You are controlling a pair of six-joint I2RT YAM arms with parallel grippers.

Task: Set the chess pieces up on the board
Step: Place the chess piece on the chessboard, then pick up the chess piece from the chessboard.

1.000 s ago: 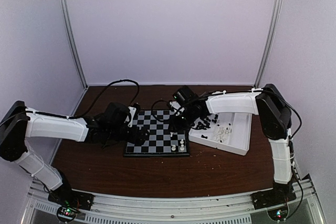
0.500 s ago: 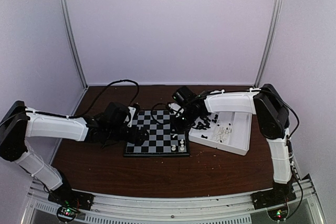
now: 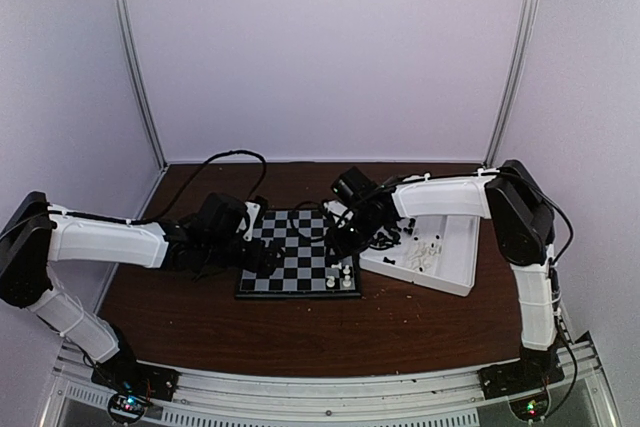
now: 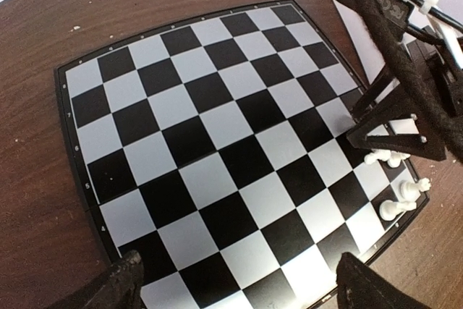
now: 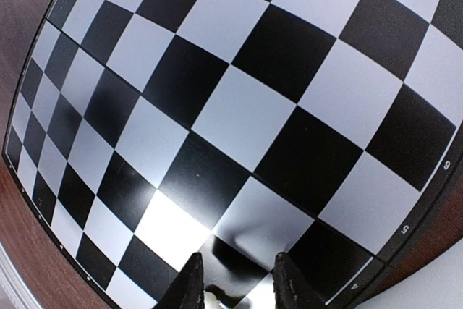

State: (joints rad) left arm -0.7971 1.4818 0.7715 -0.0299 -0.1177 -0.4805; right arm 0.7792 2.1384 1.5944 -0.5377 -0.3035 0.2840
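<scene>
Jaws of the left gripper (image 4: pixel 239 264) spread wide above the board (image 4: pixel 217 142); those of the right gripper (image 5: pixel 239 265) sit narrowly parted around a white chess piece (image 5: pixel 214 297), grip unclear.

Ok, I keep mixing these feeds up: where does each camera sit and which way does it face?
Top external: high behind, looking down at the table; left arm and right arm show, over the board.
Left wrist: on the left arm, facing down across the board; left gripper at the bottom, open.
Right wrist: on the right arm, close above the board's edge; right gripper at the bottom.
Shared: top and left wrist both show the white chess pieces.
</scene>
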